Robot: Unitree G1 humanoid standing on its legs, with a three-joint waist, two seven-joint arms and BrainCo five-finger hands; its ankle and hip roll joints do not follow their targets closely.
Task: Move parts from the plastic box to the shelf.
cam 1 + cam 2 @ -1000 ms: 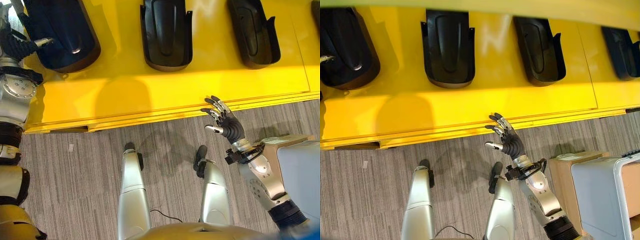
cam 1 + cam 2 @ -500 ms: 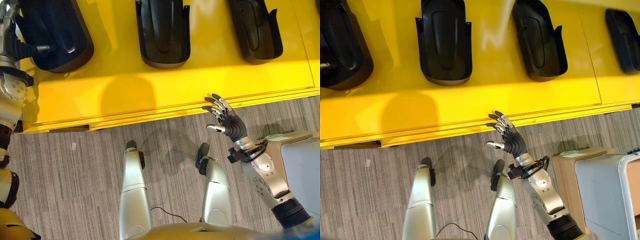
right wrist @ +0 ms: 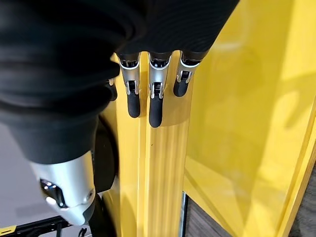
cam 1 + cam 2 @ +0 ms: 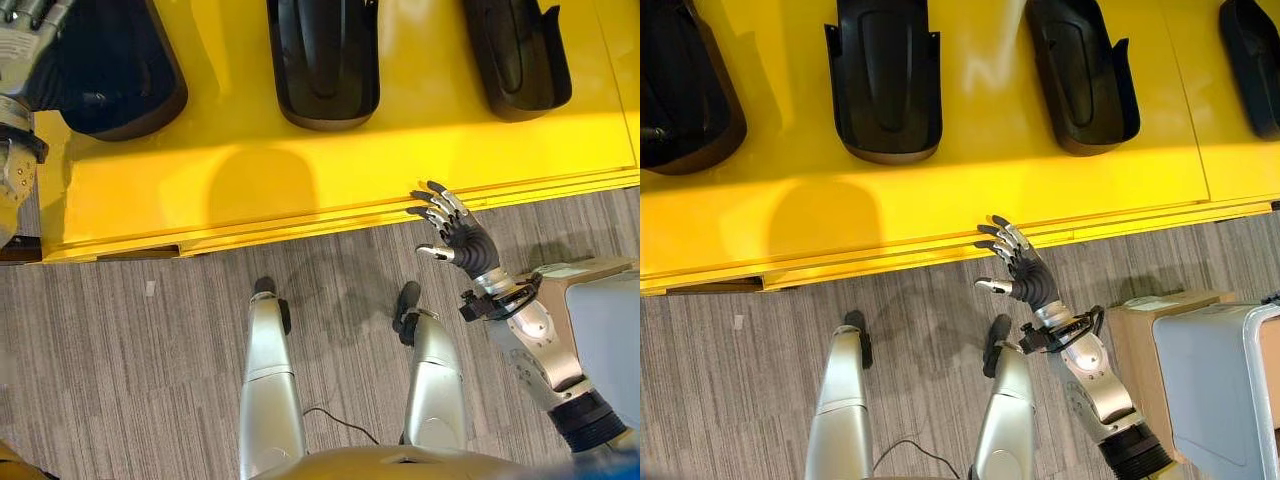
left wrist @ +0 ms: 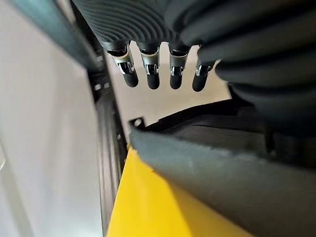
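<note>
**A:** Several long black moulded plastic parts lie in a row on the flat bright-yellow shelf (image 4: pixel 300 185). Which one is being set down?

**B:** The black part at the robot's far left (image 4: pixel 115 70). It lies on the yellow surface near that end's edge, and the left hand (image 4: pixel 25 25) is just beside its outer end. In the left wrist view the fingers (image 5: pixel 153 74) hang straight and relaxed above the part's dark rim (image 5: pixel 207 163), wrapped round nothing.

**A:** So it's let go?

**B:** It looks released. I'd judge the step to be finishing the placement: draw the hand straight away from the part, fingers loose, so nothing catches the rim and drags it out of line with the middle black part (image 4: pixel 322 60).

**A:** And the other arm?

**B:** The right hand (image 4: pixel 455 235) is spread open and empty, fingertips at the shelf's front lip, clear of the parts. Best to leave it there until the robot turns toward the grey plastic box (image 4: pixel 1215 390) on its right.
</note>
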